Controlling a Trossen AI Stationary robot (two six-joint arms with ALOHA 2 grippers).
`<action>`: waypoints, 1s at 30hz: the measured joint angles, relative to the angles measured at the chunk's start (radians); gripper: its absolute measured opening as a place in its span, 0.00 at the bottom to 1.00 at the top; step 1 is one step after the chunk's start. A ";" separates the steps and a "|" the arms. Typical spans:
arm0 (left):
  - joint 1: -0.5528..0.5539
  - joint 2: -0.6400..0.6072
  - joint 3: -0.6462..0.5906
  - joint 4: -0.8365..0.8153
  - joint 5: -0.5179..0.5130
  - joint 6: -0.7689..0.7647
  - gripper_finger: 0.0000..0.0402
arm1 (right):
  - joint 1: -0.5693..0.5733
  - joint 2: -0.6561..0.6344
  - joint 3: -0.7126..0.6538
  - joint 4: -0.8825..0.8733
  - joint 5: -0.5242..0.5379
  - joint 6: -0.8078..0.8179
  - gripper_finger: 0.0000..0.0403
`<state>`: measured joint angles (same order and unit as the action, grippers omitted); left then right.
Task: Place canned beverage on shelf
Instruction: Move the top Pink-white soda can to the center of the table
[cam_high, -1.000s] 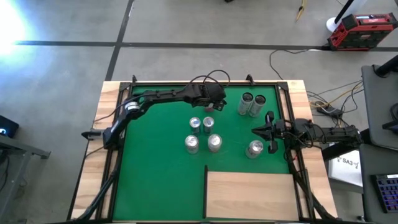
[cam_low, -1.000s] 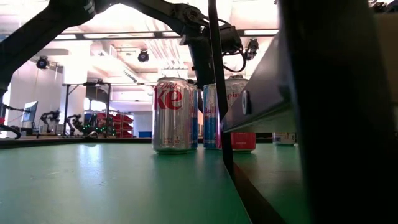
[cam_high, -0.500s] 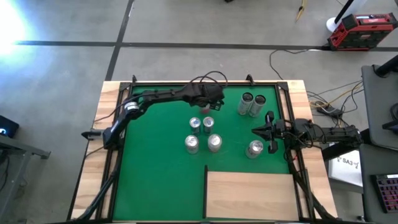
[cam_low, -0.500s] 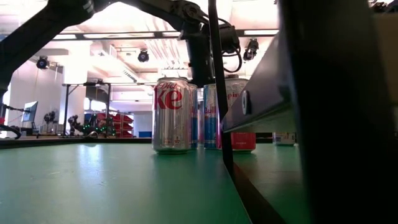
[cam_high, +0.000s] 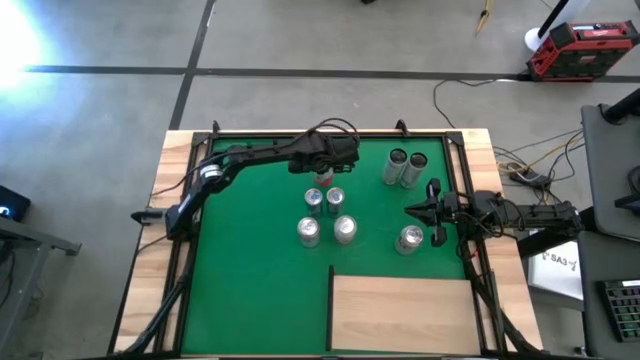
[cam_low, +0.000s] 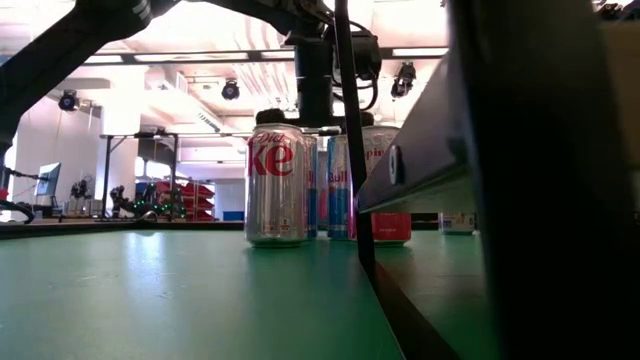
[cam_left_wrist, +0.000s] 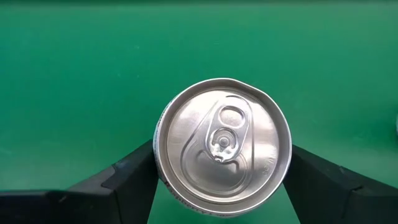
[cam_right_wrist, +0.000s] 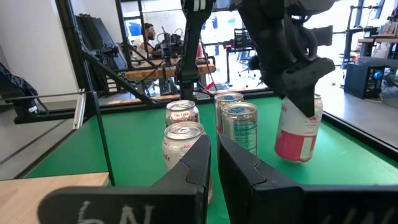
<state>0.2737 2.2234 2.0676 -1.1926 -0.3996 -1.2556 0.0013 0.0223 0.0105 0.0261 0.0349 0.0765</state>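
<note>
While the left gripper clamped a red and white can between its fingers, the can hung tilted above the green mat, clear of the surface, beside the cluster of standing cans. Near the mat's right edge, the right gripper waited, fingers nearly together, well away from the shelf.
</note>
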 joint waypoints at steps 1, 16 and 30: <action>0.000 0.000 -0.002 -0.006 0.001 -0.028 0.70 | 0.000 0.000 0.000 0.000 0.000 0.000 0.06; -0.002 0.000 -0.022 -0.095 -0.107 -0.360 0.70 | 0.000 0.000 0.000 0.000 0.000 0.001 0.06; -0.003 0.000 -0.055 -0.126 -0.100 -0.464 0.74 | 0.000 0.000 0.000 0.000 0.000 0.000 0.06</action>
<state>0.2710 2.2230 2.0125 -1.3185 -0.5001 -1.7196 0.0013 0.0223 0.0105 0.0261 0.0345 0.0761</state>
